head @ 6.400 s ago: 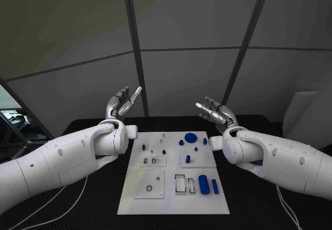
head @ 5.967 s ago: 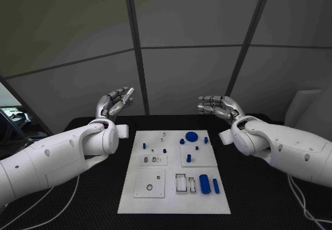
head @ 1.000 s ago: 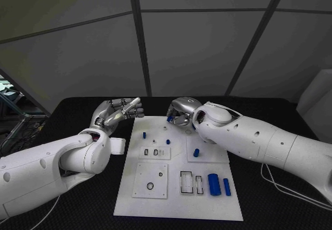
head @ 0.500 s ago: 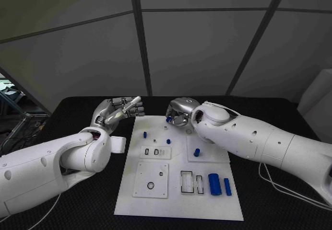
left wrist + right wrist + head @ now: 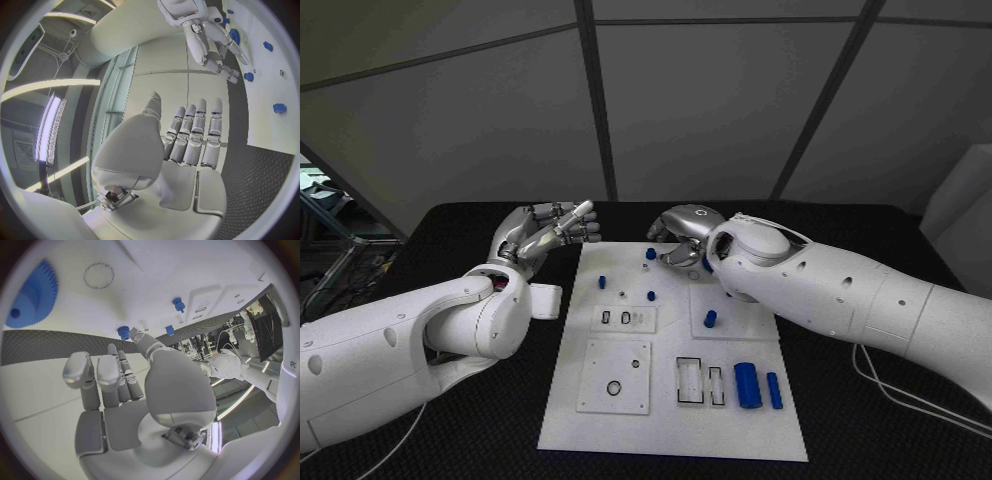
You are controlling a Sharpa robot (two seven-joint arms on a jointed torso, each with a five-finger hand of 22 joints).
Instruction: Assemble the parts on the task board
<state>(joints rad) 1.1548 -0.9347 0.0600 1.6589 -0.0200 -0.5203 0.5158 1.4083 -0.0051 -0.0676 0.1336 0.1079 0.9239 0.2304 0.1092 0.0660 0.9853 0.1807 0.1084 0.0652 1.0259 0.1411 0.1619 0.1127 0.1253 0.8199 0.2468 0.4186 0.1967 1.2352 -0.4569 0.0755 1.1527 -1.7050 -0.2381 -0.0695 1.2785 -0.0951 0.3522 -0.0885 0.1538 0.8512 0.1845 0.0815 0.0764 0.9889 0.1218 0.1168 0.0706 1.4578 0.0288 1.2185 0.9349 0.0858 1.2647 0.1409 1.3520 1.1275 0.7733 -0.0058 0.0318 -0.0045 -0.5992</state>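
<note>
While right hand (image 5: 678, 238) hovers curled, empty, over task board (image 5: 675, 420); left hand (image 5: 548, 232) spread beside it.

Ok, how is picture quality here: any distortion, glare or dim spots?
Head view: dim and even, task board readable, no glare. Left wrist view: strong fisheye bending, bright light strips glaring beside the left hand. Right wrist view: board edges curve, blue gear stretched near the rim.
</note>
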